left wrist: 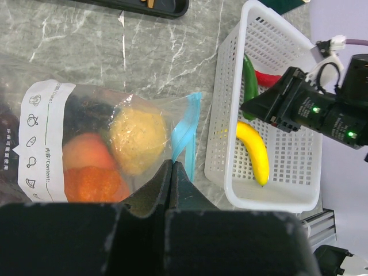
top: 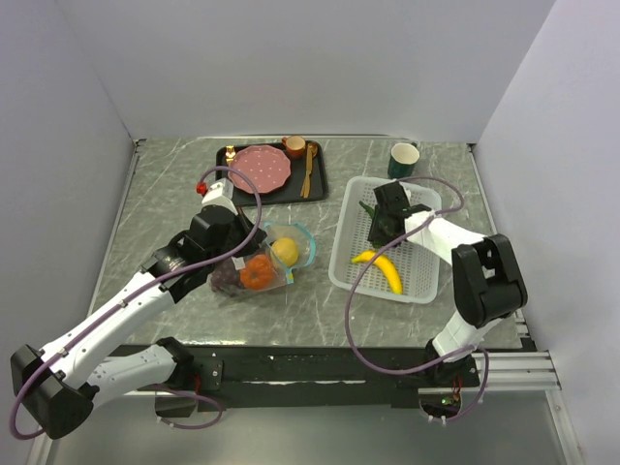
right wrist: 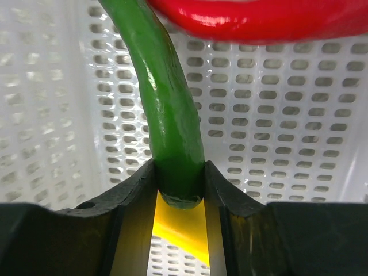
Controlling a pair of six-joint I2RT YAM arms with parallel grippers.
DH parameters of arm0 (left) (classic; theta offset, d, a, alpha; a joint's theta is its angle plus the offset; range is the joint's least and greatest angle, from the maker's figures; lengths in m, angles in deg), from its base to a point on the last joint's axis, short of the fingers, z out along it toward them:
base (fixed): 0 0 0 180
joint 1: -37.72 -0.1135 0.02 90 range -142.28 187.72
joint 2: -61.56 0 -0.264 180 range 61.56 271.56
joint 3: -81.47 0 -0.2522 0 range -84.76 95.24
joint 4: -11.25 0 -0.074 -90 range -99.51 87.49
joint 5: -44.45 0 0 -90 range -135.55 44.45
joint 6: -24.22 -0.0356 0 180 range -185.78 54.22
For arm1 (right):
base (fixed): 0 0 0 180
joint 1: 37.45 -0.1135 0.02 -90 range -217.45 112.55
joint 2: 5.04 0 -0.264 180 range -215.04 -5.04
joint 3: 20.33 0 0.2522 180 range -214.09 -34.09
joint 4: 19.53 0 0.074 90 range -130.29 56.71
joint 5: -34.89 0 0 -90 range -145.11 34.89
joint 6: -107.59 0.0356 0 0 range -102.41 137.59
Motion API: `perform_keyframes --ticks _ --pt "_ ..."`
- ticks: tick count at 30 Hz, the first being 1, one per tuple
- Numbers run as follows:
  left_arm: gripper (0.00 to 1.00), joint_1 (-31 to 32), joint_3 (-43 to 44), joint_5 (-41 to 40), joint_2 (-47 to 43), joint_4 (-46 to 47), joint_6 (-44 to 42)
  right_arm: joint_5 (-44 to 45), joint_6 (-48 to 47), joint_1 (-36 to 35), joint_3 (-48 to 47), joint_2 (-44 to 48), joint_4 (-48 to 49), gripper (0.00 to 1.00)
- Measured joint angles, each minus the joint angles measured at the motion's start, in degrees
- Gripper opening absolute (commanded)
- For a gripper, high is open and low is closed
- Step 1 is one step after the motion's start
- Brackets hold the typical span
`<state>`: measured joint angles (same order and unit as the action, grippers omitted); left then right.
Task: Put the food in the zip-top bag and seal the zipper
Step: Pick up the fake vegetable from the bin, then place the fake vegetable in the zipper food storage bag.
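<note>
The right end effector point(right wrist: 179, 181) is clamped on the green chili point(right wrist: 259, 17) inside the mesh basket point(top: 412, 291), right of the zip-top bag point(left wrist: 86, 109). The left end effector point(left wrist: 172, 172), jaws together, seems to pinch that bag near its teal zipper point(left wrist: 187, 132); lemon point(left wrist: 138, 141) and orange fruit point(left wrist: 92, 184) lie inside

Bag point(left wrist: 161, 109): clear soft plastic, laid flat left of the table's middle, mouth turned right; the far edge by the mouth is pinched by the left gripper point(left wrist: 171, 172).
Zipper point(left wrist: 187, 135): teal-blue strip, bowed open.
Lemon point(left wrist: 138, 141): yellow, inside, just behind the mouth.
Orange fruit point(left wrist: 92, 184): round, inside, left of the lemon.
Grapes point(top: 226, 278): dark purple, at the closed left end.
Banana point(top: 381, 266): yellow, laid in the white basket point(top: 339, 237) at right.
Green chili point(right wrist: 169, 115): long, curved, glossy; one end is clamped by the right gripper point(right wrist: 178, 172).
Red chili point(right wrist: 259, 17): glossy, just beside the green chili.
</note>
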<state>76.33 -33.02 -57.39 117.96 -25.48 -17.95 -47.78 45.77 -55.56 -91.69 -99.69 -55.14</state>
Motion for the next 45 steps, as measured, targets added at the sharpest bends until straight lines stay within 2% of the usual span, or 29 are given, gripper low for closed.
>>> perform_keyframes --ticks 10,22,31,39,45 --pt "0.01 0.00 -0.04 0.00 0.13 0.02 0.00 -0.35 -1.01 0.00 1.68 9.16 -0.02 0.28" --pt "0.01 0.00 -0.94 0.79 0.37 1.27 0.07 -13.55 -5.11 -0.02 3.61 20.22 -0.79 0.29" --pt "0.01 0.00 -0.94 1.73 1.55 1.64 0.09 -25.94 -10.10 -2.49 3.34 20.28 -2.89 0.31" --pt "0.01 0.00 -0.94 1.73 1.51 1.64 0.09 -25.94 -15.69 -13.53 -0.26 18.60 -9.01 0.31" --pt "0.01 0.00 -0.94 1.70 1.01 1.11 0.09 -24.50 -16.37 -14.49 -0.26 18.56 -10.62 0.30"
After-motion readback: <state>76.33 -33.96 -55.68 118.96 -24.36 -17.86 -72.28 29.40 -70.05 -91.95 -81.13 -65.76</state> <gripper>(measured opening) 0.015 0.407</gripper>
